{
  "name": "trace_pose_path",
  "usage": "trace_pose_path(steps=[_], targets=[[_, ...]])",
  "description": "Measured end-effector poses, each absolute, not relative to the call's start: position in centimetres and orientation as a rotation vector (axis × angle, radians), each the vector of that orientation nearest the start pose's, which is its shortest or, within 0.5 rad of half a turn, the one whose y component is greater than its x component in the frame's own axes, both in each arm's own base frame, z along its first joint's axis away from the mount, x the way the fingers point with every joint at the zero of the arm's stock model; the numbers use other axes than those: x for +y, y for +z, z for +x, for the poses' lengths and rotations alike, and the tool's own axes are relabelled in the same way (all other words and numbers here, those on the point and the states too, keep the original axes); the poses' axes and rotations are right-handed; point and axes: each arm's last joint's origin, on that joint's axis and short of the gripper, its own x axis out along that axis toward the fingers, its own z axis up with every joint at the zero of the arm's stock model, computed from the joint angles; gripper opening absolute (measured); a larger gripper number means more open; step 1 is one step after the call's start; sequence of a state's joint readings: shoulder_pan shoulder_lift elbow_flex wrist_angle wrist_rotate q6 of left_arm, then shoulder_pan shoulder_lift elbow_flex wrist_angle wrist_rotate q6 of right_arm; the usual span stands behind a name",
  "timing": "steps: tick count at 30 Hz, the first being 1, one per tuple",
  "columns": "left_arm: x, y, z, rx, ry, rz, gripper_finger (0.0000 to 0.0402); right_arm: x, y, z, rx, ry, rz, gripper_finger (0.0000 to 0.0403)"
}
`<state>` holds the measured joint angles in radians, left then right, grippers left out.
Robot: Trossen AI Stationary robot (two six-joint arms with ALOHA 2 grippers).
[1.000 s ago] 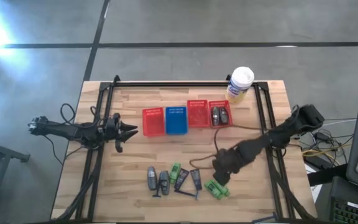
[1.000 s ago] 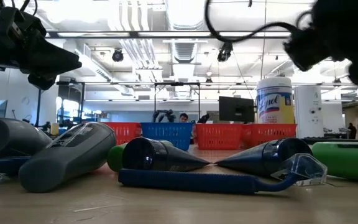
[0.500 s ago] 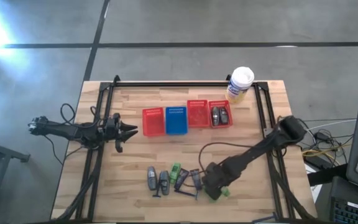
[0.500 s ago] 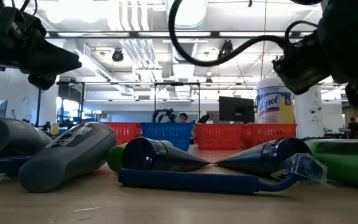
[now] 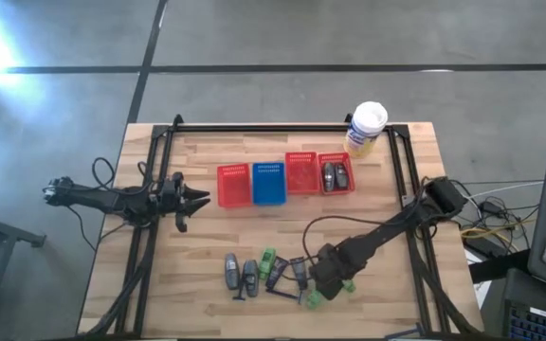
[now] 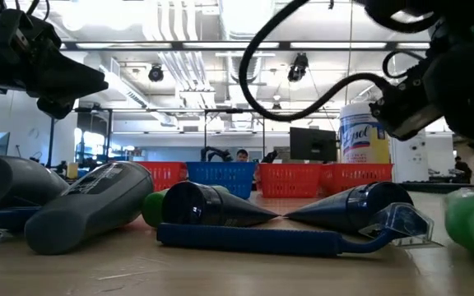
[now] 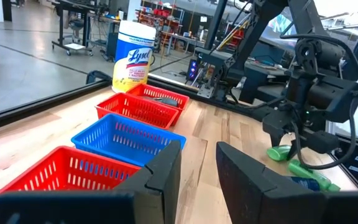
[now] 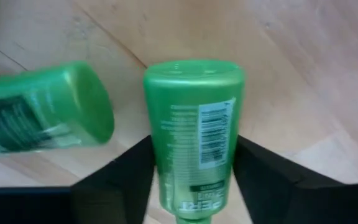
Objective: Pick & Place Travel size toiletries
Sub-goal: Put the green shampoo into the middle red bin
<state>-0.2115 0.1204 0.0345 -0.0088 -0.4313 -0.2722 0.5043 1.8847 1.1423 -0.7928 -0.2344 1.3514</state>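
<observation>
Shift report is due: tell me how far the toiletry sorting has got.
Done: two grey bottles lie in the rightmost red basket. In hand: the right gripper is closed around a green bottle. Left: a second green bottle and the row on the table.

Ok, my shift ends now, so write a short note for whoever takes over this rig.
Right gripper: low over the table's front right, jaws closed on a green bottle; a second green bottle lies beside it.
Left gripper: waiting at the table's left, beside the baskets, holding nothing.
Done: two grey bottles lie in the rightmost red basket.
Left: two grey bottles, a green one, two dark tubes and two razors in the front row, plus the two at the right gripper. Other baskets look empty.
</observation>
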Motion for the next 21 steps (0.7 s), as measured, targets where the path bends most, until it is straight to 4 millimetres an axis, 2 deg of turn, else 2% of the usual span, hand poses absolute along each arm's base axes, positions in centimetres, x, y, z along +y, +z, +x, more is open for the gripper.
trace_pose_path(steps=[5, 9, 12, 16, 18, 21], targets=[[-0.9, 16.5, 10.1, 0.059, 0.23, -0.241, 0.0108, 14.4, 14.9, 28.9, 1.59, -0.516, 0.846, 0.0108], [-0.9, 16.5, 10.1, 0.059, 0.23, -0.241, 0.0108, 10.6, 18.5, 29.3, 1.406, -0.594, 0.884, 0.0096], [-0.9, 16.5, 10.1, 0.059, 0.23, -0.241, 0.0108, 6.6, 21.5, 29.3, 1.23, -0.663, 0.961, 0.0109], [-0.9, 16.5, 10.1, 0.059, 0.23, -0.241, 0.0108, 0.2, 24.8, 29.8, 0.925, -0.708, 1.049, 0.0118], [-0.9, 16.5, 10.1, 0.059, 0.23, -0.241, 0.0108, -2.9, 25.4, 30.2, 0.814, -0.703, 1.08, 0.0117], [-0.9, 16.5, 10.1, 0.059, 0.23, -0.241, 0.0108, -6.9, 25.1, 31.0, 0.751, -0.693, 1.11, 0.0117]])
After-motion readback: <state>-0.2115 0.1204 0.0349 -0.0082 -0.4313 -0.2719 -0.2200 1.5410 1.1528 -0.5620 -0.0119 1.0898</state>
